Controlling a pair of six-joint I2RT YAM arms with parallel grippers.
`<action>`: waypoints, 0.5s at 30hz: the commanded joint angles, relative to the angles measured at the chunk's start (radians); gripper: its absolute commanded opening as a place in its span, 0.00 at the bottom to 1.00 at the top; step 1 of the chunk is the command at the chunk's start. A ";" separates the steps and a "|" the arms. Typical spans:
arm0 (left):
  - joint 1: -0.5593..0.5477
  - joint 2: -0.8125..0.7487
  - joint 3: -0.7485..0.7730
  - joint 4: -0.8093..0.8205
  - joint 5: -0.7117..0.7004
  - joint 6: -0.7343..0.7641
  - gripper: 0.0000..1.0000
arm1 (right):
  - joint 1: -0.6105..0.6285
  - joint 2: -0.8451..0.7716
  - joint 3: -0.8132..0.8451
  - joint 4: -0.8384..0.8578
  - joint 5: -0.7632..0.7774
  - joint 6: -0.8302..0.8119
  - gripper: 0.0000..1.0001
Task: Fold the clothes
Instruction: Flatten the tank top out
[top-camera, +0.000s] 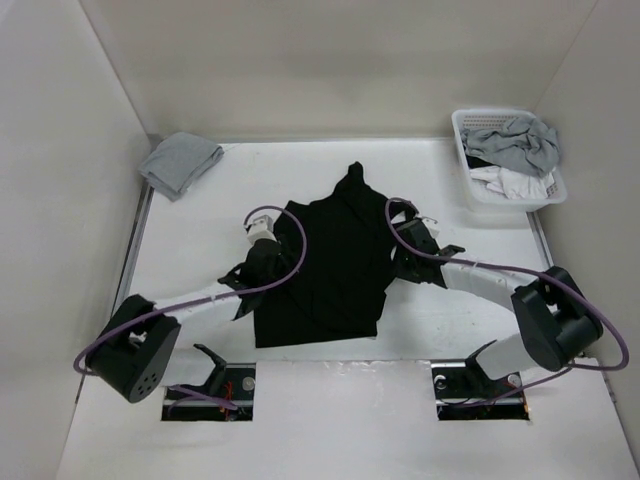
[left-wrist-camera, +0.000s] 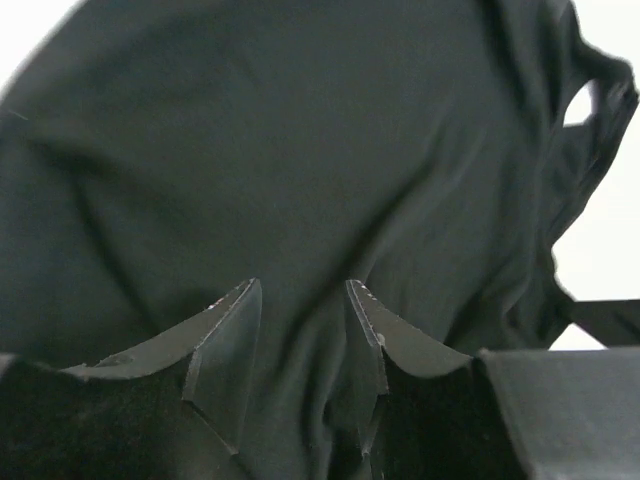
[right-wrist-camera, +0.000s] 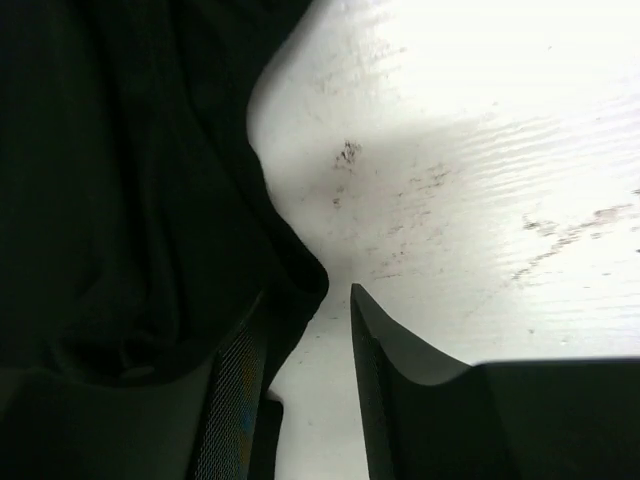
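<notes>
White walls close in a white desk (top-camera: 470, 300). The black garment (top-camera: 330, 270) lies at its middle, between the two arms. Its long axis runs from the near edge toward the back wall, where a narrow part tapers off.

The left tool (left-wrist-camera: 303, 290) hangs over the garment's left side with its jaws apart. Dark cloth fills its wrist view, but nothing is pinched. The right tool (right-wrist-camera: 307, 290) sits at the right hem, jaws likewise apart, with bare desk showing through the gap. There the cloth lies on the left of the wrist view, just beside one finger.

Each arm is about equally near its own side, so I judge that a fold inward from either hem is within reach.

From above, the dark tips of both tools blur into the black cloth. Whether the right tool's finger touches the hem I cannot tell. The layers underneath and any label are hidden.
</notes>
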 joint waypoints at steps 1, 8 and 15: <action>-0.004 0.089 0.038 0.052 0.020 -0.019 0.37 | 0.005 0.042 0.010 0.107 -0.096 0.031 0.43; 0.116 0.201 -0.008 0.132 0.056 -0.084 0.37 | 0.080 -0.170 0.011 0.101 0.032 0.043 0.00; 0.222 0.238 -0.042 0.186 0.131 -0.118 0.37 | 0.437 -0.518 0.345 -0.541 0.228 0.161 0.00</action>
